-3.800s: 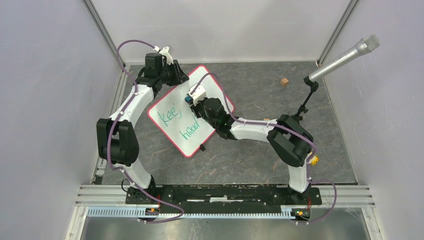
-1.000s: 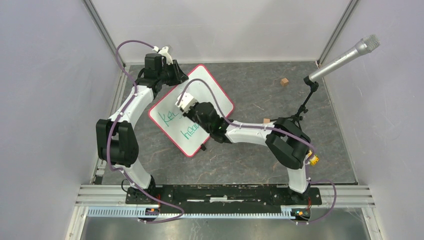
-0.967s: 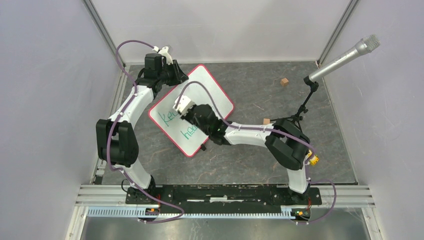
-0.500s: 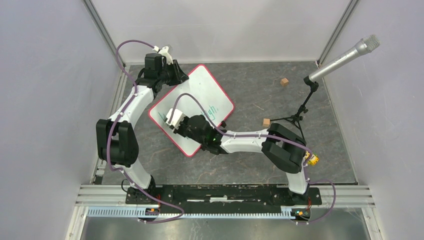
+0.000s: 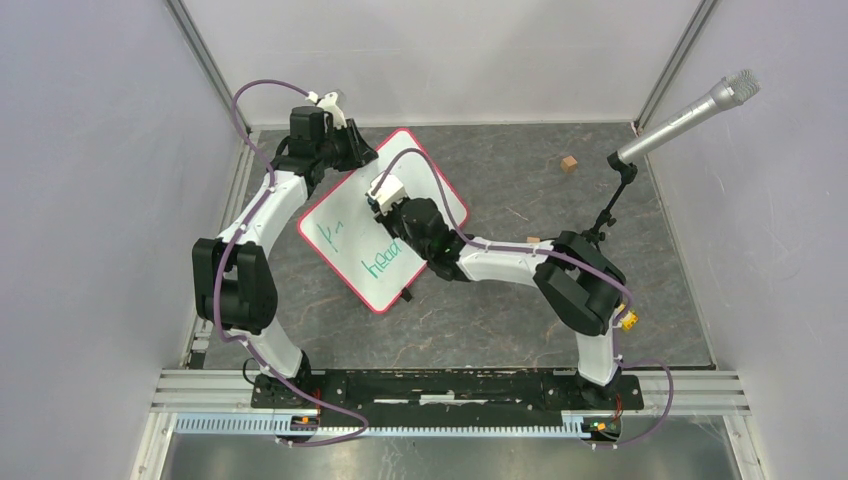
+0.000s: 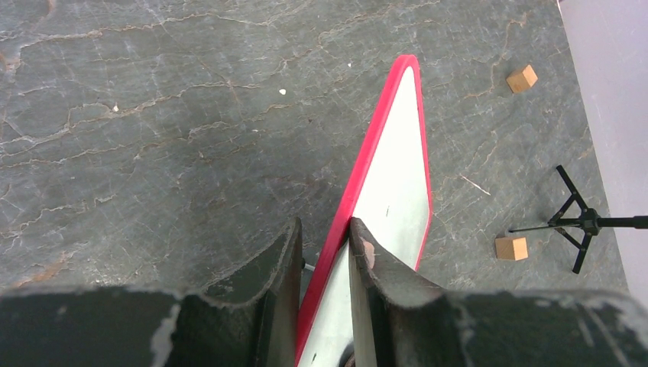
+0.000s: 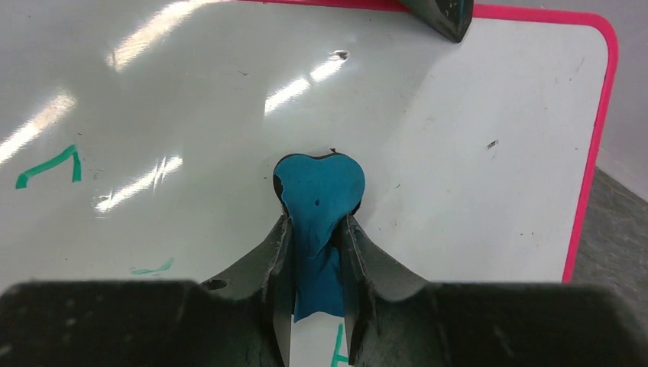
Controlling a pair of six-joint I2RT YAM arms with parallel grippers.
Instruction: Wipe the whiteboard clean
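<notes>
The whiteboard, white with a red rim, lies tilted on the grey table. Its far-left edge is pinched in my left gripper; in the left wrist view the red edge runs between the shut fingers. My right gripper is shut on a blue eraser pad that presses on the board's upper middle, seen from above as the right gripper. Green writing "head" stays on the lower part. A few green strokes are left of the upper word.
Two small wooden cubes lie right of the board. A microphone on a black tripod stand occupies the far right. Walls close in the table on three sides.
My right gripper swept the eraser down-left over the upper green word, then back up to the board's upper middle. Most of that word is gone. The left arm and the board stayed put.
</notes>
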